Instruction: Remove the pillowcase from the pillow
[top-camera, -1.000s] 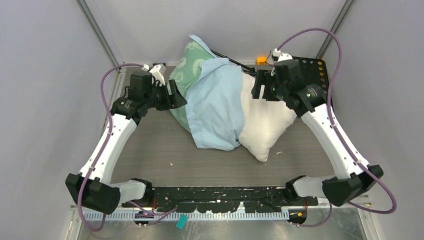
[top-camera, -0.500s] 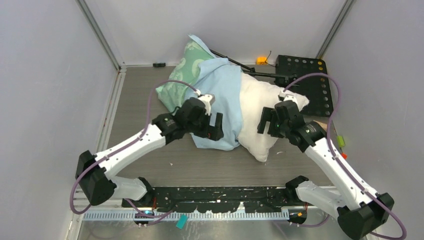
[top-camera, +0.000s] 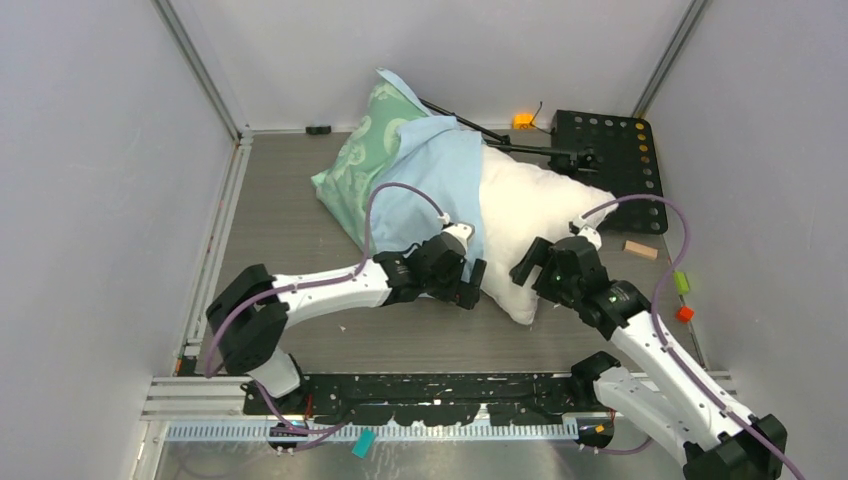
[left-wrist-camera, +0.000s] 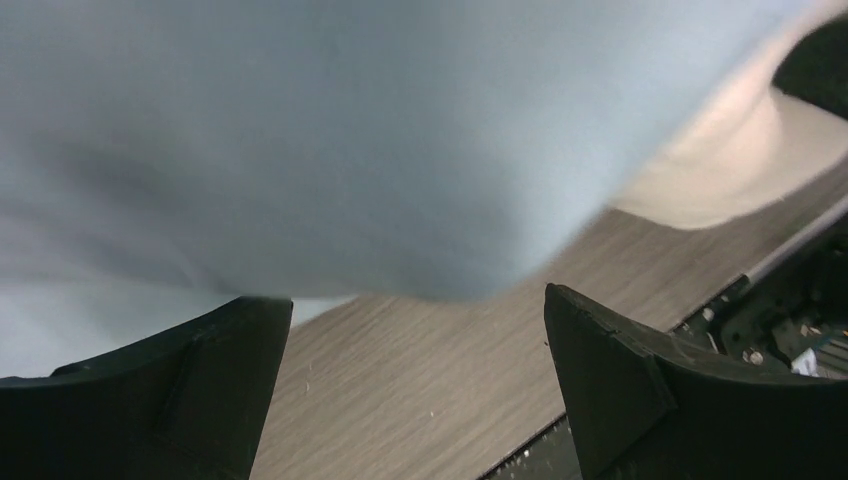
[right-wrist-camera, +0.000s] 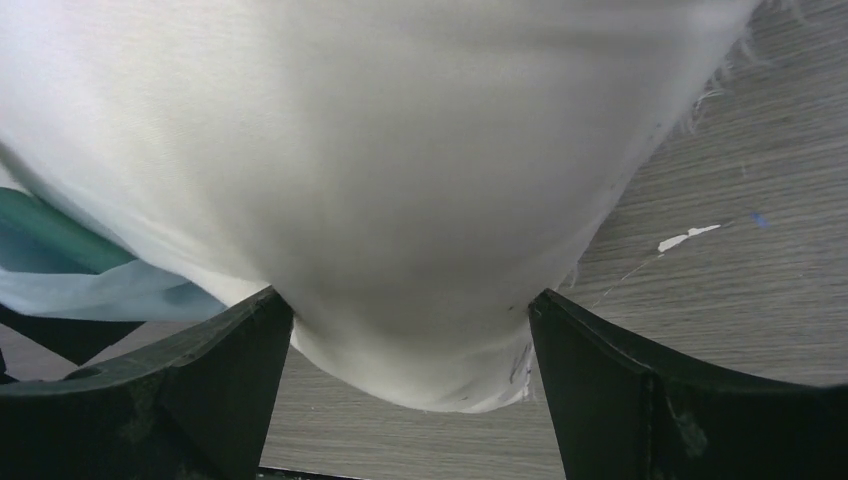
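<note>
The white pillow (top-camera: 530, 215) lies across the middle of the table, its left half still inside the pillowcase (top-camera: 425, 190), light blue on top and mint green at the far left. My left gripper (top-camera: 470, 288) is open at the pillowcase's near corner; in the left wrist view the blue fabric (left-wrist-camera: 330, 140) hangs just above the spread jaws (left-wrist-camera: 415, 340). My right gripper (top-camera: 528, 272) is open at the pillow's near corner; in the right wrist view that white corner (right-wrist-camera: 420, 250) sits between the jaws (right-wrist-camera: 410, 350), which are not closed on it.
A black perforated plate (top-camera: 625, 160) lies at the back right, with a black rod (top-camera: 500, 140) beside it. A wooden block (top-camera: 641, 249), a green piece (top-camera: 681, 281) and a red piece (top-camera: 685, 313) lie at the right. An orange item (top-camera: 522, 121) sits at the back wall.
Both arms have come down from the far side toward the near edge. The left gripper now sits at the pillowcase's near corner, the right at the pillow's near corner.
</note>
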